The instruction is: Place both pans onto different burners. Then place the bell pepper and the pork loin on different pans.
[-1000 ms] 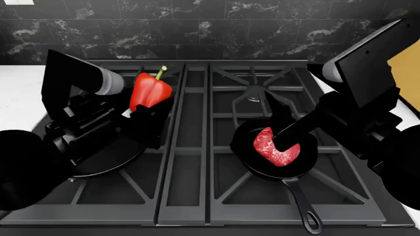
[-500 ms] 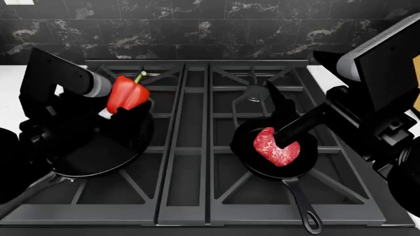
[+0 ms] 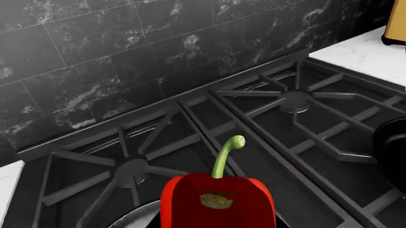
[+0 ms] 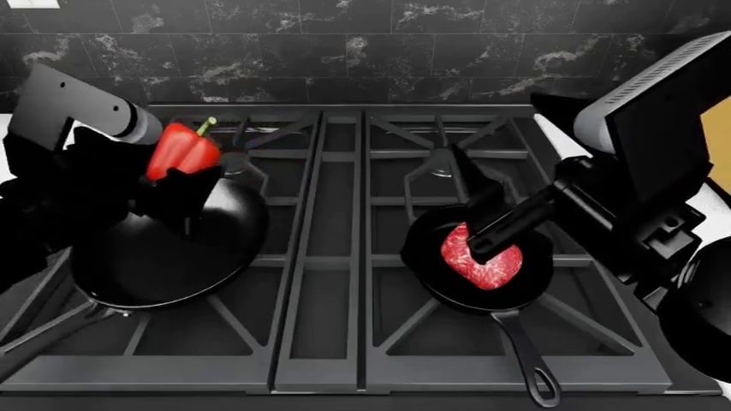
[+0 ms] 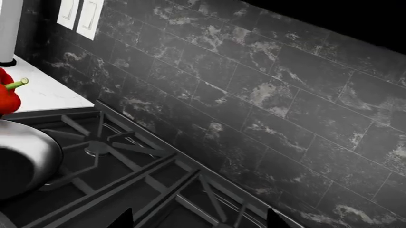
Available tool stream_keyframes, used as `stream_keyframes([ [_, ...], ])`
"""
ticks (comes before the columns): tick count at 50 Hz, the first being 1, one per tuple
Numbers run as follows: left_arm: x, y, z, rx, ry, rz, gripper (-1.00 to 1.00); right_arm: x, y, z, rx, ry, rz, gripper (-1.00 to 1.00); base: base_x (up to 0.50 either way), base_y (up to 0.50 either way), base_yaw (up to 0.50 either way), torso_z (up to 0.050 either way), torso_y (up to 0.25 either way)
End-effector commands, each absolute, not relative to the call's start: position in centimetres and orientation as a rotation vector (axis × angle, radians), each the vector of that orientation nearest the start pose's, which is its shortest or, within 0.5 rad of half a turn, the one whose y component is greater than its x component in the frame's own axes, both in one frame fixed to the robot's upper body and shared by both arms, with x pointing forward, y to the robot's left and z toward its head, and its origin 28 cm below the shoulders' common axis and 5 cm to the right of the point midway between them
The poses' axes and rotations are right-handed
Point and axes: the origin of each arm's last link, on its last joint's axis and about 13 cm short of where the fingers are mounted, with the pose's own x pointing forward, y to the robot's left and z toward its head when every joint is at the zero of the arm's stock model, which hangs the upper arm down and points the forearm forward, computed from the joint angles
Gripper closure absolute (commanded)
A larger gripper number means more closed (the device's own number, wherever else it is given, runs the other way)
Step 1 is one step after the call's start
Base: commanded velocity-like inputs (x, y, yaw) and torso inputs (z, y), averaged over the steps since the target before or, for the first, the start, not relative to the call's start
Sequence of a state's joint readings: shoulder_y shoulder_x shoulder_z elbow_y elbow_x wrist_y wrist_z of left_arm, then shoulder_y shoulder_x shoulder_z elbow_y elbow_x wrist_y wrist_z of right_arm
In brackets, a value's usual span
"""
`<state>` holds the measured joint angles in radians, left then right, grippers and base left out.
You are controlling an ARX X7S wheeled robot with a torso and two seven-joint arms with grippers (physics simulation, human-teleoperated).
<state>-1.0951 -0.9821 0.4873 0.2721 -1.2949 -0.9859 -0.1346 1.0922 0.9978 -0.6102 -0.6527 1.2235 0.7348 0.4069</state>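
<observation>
Bell pepper (image 4: pixel 181 151), small, glossy and red with a short green stem, is the piece not yet placed: it hangs in the left pincer (image 4: pixel 171 184) above the far rim of the wide, shallow, glossy black frying pan (image 4: pixel 160 248), which sits on the dark grey cast-iron grate of the front-left burner (image 4: pixel 217 321) of the steel stove. The pincer is clamped on the pepper's lower half; the left wrist view shows the fruit upright, stem up, with the pan's pale rim just below it.

The main risk, as I judge it, is a release from this spot. The pepper is over the pan's back edge, not its middle, so letting go here could bounce it off the rim onto the rear-left burner (image 3: pixel 133 168) or down between the grate bars. A drop from height could also send the rounded fruit rolling across the shallow, slick pan. Bringing it toward the stove's front edge and lowering it first would guard against both. The bulky arm also stands close to the pan, and a nudge could slide it off centre.

Further right, the smaller, deeper, matte black pan (image 4: pixel 485 261) rests on the front-right burner with the rounded slab of marbled red-pink pork loin (image 4: pixel 480 255) inside. The right pincer (image 4: pixel 480 244) is held open and empty in the air, clear of the meat.
</observation>
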Motion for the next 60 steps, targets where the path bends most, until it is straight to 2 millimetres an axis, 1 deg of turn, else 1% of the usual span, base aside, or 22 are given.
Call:
stream_keyframes([
  [1,26.9,32.8,27.0,0.255,0.268,-0.405,1.0,22.8,-14.5,27.3,-0.361,-0.153,0.433,-1.0,0.0,0.0,0.0,0.0,0.0],
  [5,26.9,33.1,26.8,0.256,0.284,-0.404,1.0,22.7,-14.4,27.3,-0.36,-0.15,0.437,-1.0,0.0,0.0,0.0,0.0,0.0],
  [10,27.4,33.4,26.5,0.235,0.327,-0.399,1.0,22.5,-14.5,26.9,-0.368,-0.126,0.435,-1.0,0.0,0.0,0.0,0.0,0.0],
  [19,27.3,33.5,25.9,0.224,0.354,-0.416,1.0,22.4,-14.7,26.6,-0.374,-0.091,0.423,-1.0,0.0,0.0,0.0,0.0,0.0],
  [21,27.3,33.5,25.7,0.241,0.364,-0.418,1.0,22.1,-14.6,26.7,-0.331,-0.112,0.464,-1.0,0.0,0.0,0.0,0.0,0.0],
  [26,27.5,33.5,25.0,0.243,0.397,-0.419,1.0,21.9,-14.6,26.7,-0.317,-0.115,0.467,-1.0,0.0,0.0,0.0,0.0,0.002],
  [37,27.7,33.9,24.7,0.242,0.425,-0.404,1.0,22.1,-14.5,26.6,-0.317,-0.117,0.466,-1.0,0.0,0.0,0.0,0.001,0.0],
  [49,27.4,34.0,25.0,0.247,0.424,-0.396,1.0,22.2,-14.5,26.3,-0.314,-0.116,0.466,-1.0,0.0,0.0,0.0,0.0,0.0],
  [50,27.4,34.0,25.0,0.248,0.424,-0.396,-1.0,22.2,-14.5,26.2,-0.312,-0.116,0.466,-1.0,0.0,0.0,0.0,0.0,0.0],
  [60,27.2,33.9,25.1,0.247,0.424,-0.395,-1.0,22.2,-14.5,26.1,-0.306,-0.118,0.467,-1.0,0.0,0.0,0.0,0.0,0.0],
])
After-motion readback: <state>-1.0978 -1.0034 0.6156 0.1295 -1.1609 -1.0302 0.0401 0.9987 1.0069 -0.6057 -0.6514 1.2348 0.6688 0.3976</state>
